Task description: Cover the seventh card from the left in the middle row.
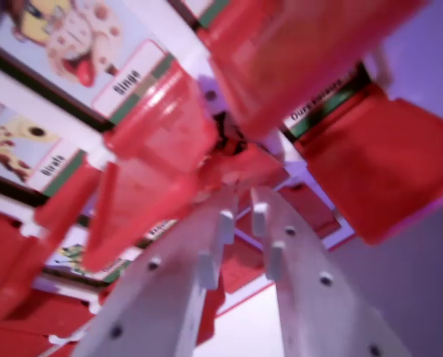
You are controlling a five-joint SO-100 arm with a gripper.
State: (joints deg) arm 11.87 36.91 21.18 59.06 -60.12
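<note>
White surface [422, 52] with picture cards [73, 37], red covers [385, 163]

Tabletop card-game setup, likely a hobby or lab bench; room type cannot be told.

Wrist view, blurred and tilted. Picture cards [73, 44] with animal drawings lie in rows on a pale surface [422, 282], each with a printed label strip: "Singe" [126, 82], "Girafe" [52, 163], "Ours" on a third [319, 105]. Red plastic covers [385, 163] sit over several cards. White gripper [240, 223] with visible screw holes fills the lower frame. No walls, furniture or fixtures visible.
</note>
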